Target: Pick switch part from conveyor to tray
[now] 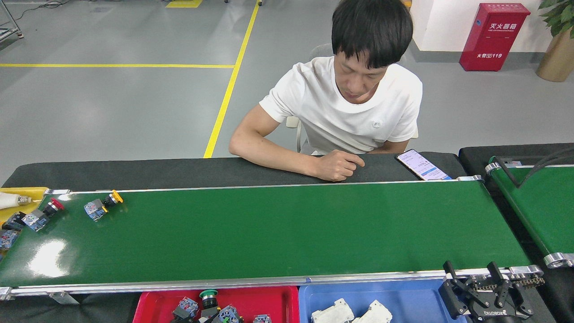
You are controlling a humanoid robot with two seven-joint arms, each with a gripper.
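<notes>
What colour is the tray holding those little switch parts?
Red: the tray sits below the conveyor, seen in the head view.

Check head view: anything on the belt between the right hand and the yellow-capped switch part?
Nothing. Head view shows bare conveyor between the right hand and the yellow-capped switch part.

Yellow-capped switch part (102, 204) on conveyor (278, 233) far-left

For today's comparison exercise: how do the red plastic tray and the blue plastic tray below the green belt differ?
The red plastic tray sits left of the blue plastic tray. The red tray holds small push-button switch parts, one green-capped; the blue tray holds pale grey blocky parts. Both lie against the near rail of the green conveyor belt, cut off by the picture's bottom edge.
</notes>
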